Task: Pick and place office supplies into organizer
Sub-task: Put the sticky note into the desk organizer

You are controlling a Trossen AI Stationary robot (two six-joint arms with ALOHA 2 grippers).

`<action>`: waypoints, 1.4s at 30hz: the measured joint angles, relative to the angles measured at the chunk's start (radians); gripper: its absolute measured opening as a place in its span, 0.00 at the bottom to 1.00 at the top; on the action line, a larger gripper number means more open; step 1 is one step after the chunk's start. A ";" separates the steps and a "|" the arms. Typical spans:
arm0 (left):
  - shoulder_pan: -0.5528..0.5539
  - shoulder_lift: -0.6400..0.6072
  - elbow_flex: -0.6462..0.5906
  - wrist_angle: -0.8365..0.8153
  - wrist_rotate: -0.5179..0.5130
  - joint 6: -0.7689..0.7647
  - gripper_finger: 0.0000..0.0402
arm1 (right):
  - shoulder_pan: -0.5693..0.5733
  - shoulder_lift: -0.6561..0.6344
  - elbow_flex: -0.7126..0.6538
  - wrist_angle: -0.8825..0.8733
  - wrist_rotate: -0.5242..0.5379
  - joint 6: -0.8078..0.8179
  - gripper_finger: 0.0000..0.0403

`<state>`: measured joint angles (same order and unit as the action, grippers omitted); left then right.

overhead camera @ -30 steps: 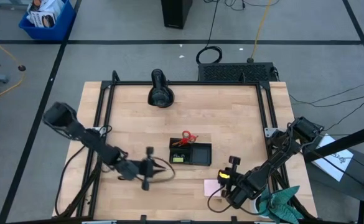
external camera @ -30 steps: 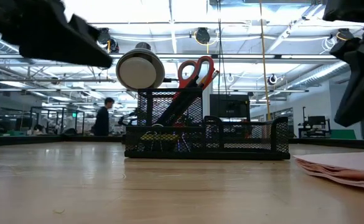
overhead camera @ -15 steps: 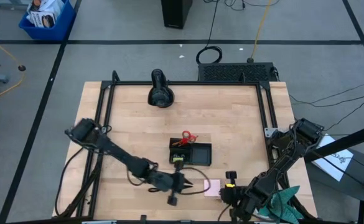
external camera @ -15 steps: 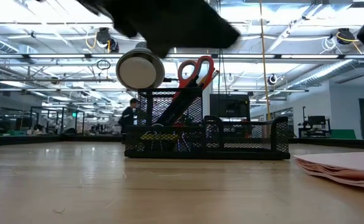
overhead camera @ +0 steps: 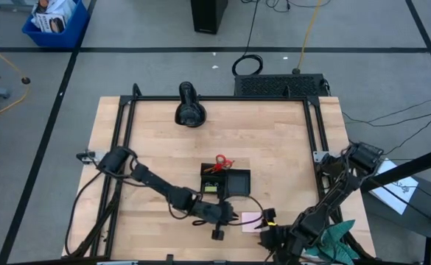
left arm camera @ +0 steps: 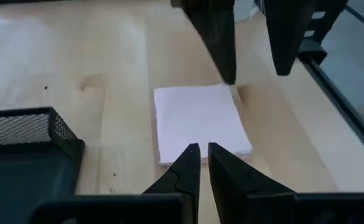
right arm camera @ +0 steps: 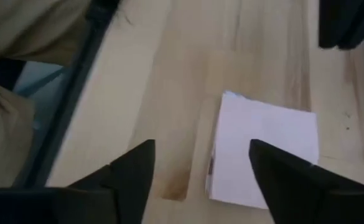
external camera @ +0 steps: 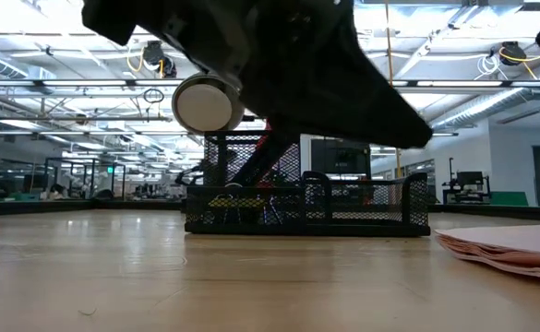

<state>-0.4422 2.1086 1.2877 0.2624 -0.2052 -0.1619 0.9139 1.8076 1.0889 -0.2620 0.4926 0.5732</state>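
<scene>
Pad point(overhead camera: 251, 221): you find it flat on the table point(overhead camera: 274, 147), near the front edge, just in front of the organizer point(overhead camera: 226, 182); in the high view both arms partly cover it.

Left gripper point(left arm camera: 199, 151): just left of the pad, fingers nearly together, holding nothing.

Right gripper point(right arm camera: 200, 155): beside the pad, jaws wide, empty.

Organizer: scissors point(overhead camera: 222, 162) stand in the rear cup; the pens beside them are hard to tell apart. In the low view the left arm hides the scissor handles.

Cloth point(overhead camera: 337, 239): half under the right arm.

No writing legible.
</scene>
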 joint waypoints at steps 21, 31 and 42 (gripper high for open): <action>0.070 0.002 -0.001 -0.033 0.127 0.036 0.09 | -0.029 0.129 0.004 0.009 0.034 0.055 0.57; 0.084 0.086 0.001 0.008 0.225 0.062 0.09 | -0.031 0.133 -0.001 0.107 0.010 0.016 0.53; 0.027 0.088 -0.001 0.011 0.200 0.116 0.09 | -0.038 0.133 0.040 0.075 0.028 -0.044 0.53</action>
<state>-0.4153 2.1969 1.2865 0.2737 -0.0052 -0.0455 0.8760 1.9403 1.1290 -0.1868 0.5208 0.5289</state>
